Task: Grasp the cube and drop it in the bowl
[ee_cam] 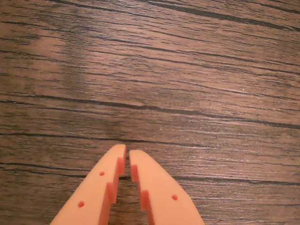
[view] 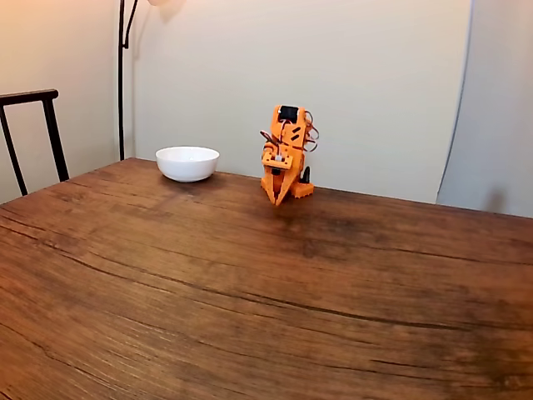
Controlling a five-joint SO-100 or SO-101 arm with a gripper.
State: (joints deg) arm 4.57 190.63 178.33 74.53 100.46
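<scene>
Fixed view: white bowl (view: 187, 162) sits on the far side of the wooden table (view: 250, 300), left of the orange arm (view: 287, 150) and a little apart from it. Nothing can be made out inside the bowl from this low angle, though its interior is mostly hidden.

Gripper (view: 278, 200) hangs at the bowl's right, tip pointed down at the tabletop, touching it or just above; cannot tell which at this distance. Arm is folded compactly above its base, wires looped near the top.

Wrist view: the two orange fingers (ee_cam: 101, 187) enter from the bottom edge, tips of the gripper (ee_cam: 127, 152) nearly together with a thin gap between them, clamped on nothing. Dark wood grain lies beneath.

No readable writing or labels anywhere.
</scene>
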